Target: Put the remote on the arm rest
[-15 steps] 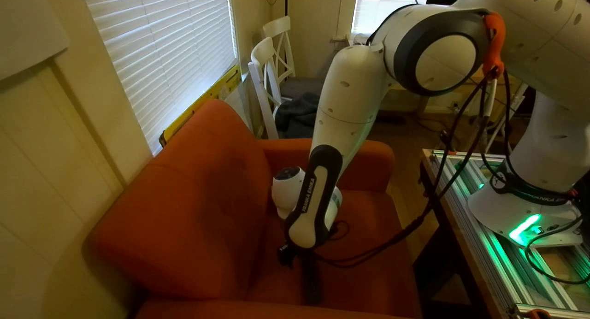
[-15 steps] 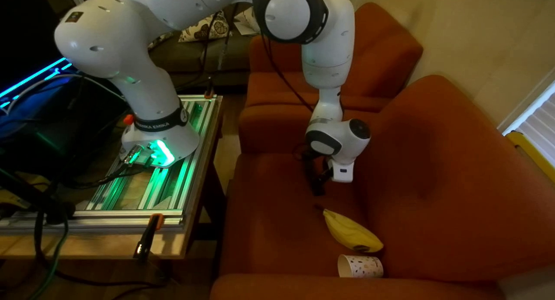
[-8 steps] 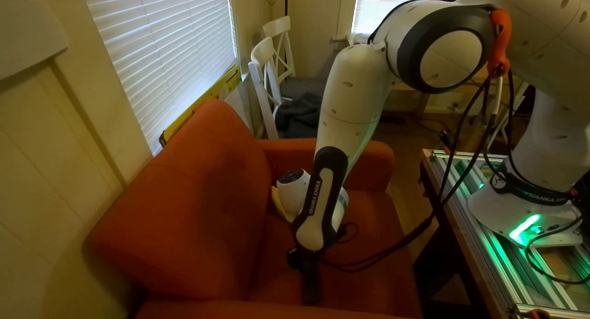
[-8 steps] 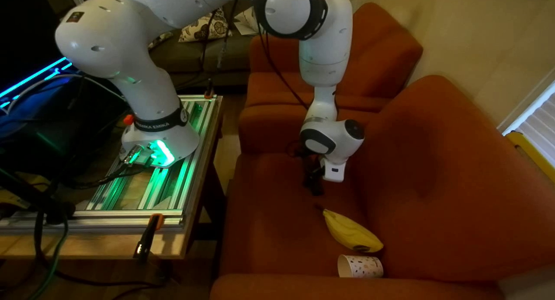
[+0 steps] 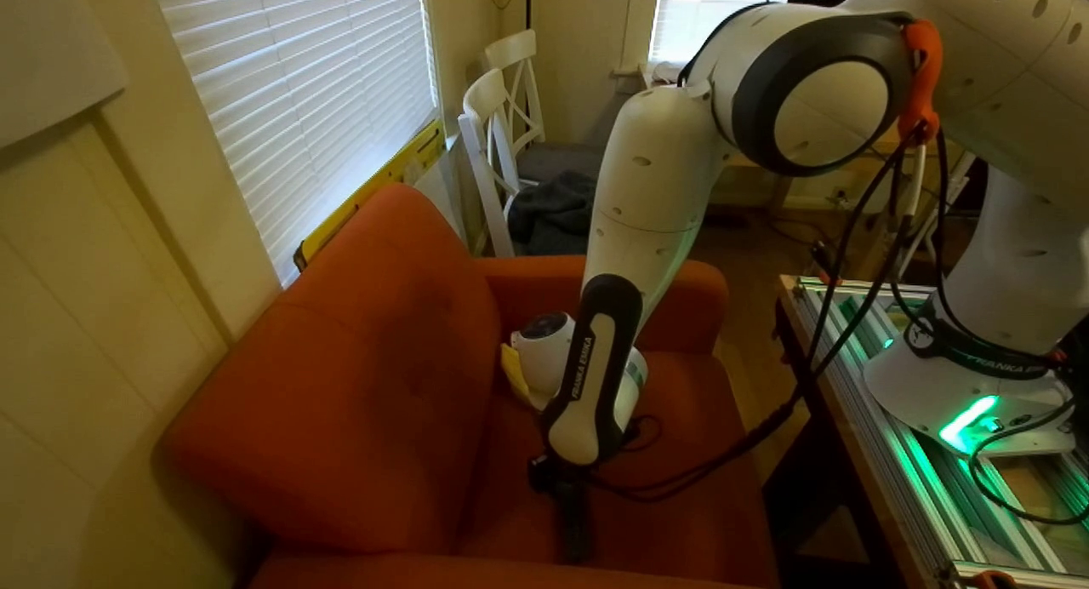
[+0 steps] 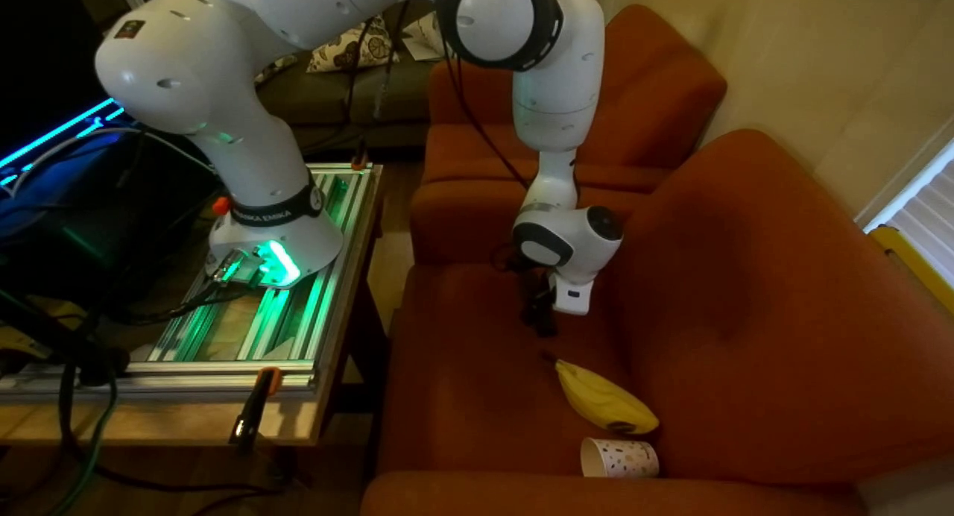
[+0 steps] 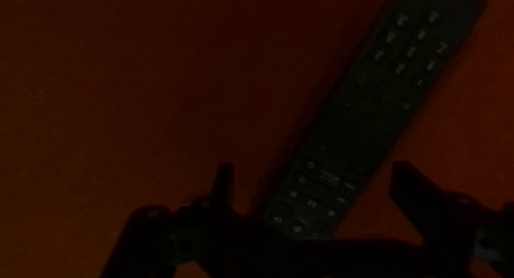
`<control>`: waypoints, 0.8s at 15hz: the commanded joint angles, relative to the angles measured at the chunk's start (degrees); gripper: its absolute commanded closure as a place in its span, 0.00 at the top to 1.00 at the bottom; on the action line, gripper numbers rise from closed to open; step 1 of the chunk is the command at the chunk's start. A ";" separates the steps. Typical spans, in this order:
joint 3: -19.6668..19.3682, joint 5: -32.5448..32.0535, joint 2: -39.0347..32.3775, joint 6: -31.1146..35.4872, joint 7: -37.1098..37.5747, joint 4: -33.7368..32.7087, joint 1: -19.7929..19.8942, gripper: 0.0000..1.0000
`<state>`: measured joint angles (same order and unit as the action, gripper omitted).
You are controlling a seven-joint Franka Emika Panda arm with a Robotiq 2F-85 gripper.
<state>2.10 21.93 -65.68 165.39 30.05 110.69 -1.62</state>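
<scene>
The remote [image 7: 361, 121], a slim black bar with rows of pale buttons, lies on the orange seat. It runs diagonally through the wrist view, its lower end hidden behind the gripper body. My gripper [image 7: 313, 167] stands open over it, with a gap between the remote and each of the fingers [image 7: 405, 181]. In an exterior view the remote [image 5: 575, 528] sticks out below the wrist; its other end is covered by the arm. The chair's padded arm rests show in both exterior views: one arm rest [image 6: 462, 221] beyond the gripper, another arm rest [image 6: 522, 495] at the front.
A yellow banana [image 6: 602, 398] and a speckled paper cup [image 6: 630, 458] lie on the seat. The chair back [image 6: 775, 300] rises beside the wrist. A table with a metal frame [image 6: 298, 329] carries the robot base. Loose cables [image 5: 732, 444] hang from the arm.
The wrist and gripper have shifted sideways, away from the chair back and over the remote, mostly in the earlier half second. The remote, banana and cup have stayed put.
</scene>
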 commanded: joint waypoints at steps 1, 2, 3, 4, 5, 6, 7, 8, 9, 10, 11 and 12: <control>-0.25 1.62 -2.02 2.61 -0.19 -1.91 -0.67 1.00; -0.14 1.57 -2.35 2.49 -0.26 -2.29 -0.52 1.00; 0.08 1.51 -2.69 1.91 -0.44 -2.79 -0.21 1.00; 0.17 1.46 -3.05 1.53 -0.54 -3.27 -0.05 1.00; 0.23 1.40 -3.44 1.30 -0.64 -3.71 0.06 1.00; 0.18 1.40 -3.78 1.25 -0.59 -4.09 0.03 1.00; 0.18 1.38 -4.11 1.21 -0.63 -4.45 0.09 1.00; 0.14 1.37 -4.50 1.24 -0.62 -4.91 0.07 0.89; -0.04 1.26 -4.75 1.08 -0.59 -5.25 -0.07 0.72; -0.75 1.16 -5.05 0.71 0.02 -5.72 -0.87 0.66; -0.73 1.13 -5.17 0.69 -0.05 -5.98 -0.85 0.57; -0.81 1.16 -5.18 0.74 0.01 -6.06 -0.91 0.51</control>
<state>1.79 21.95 -68.90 166.64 30.05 107.39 -1.63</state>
